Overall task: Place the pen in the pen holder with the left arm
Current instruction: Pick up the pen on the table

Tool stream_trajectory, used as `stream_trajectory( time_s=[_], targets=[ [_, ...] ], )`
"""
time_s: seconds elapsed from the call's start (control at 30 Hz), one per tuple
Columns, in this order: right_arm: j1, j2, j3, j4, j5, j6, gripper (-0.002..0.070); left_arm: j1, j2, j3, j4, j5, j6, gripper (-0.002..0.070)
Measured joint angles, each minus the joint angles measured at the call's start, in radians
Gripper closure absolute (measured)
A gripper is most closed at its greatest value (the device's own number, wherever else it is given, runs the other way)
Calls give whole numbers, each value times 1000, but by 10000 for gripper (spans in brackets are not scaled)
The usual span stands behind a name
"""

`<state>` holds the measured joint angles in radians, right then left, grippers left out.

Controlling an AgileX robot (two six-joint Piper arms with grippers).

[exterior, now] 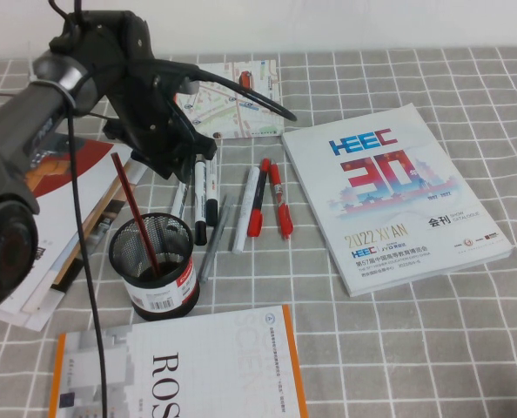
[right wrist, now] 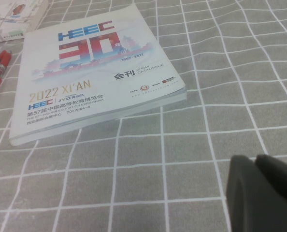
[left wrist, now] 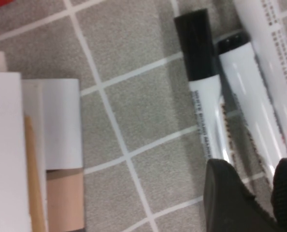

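The pen, a thick marker with a white printed barrel and black cap, lies on the checked cloth just behind the pen holder. The holder is a black mesh cup with a barcode label, and a thin dark-red stick leans in it. My left gripper hangs low over the pen's far end. In the left wrist view the pen runs toward my open left gripper, beside one finger. My right gripper is shut and empty over bare cloth, out of the high view.
More pens lie beside the marker: a white one and two red-capped ones. A HEEC catalogue lies at the right, a map booklet behind, an orange-edged book in front, and papers at the left.
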<state>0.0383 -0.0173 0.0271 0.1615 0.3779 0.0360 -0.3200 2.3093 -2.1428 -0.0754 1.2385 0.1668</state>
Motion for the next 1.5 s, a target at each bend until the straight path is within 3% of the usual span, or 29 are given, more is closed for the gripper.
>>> stream_trajectory(
  time_s=[0.93,1.23,1.5],
  targets=[
    [0,0,0,0,0,0,692,-8,-92,151,11,-4,-2,484],
    [0,0,0,0,0,0,692,-10,-72,151,13,-18,13,361],
    [0,0,0,0,0,0,692,-10,-32,154,16,-46,-14,347]
  ],
)
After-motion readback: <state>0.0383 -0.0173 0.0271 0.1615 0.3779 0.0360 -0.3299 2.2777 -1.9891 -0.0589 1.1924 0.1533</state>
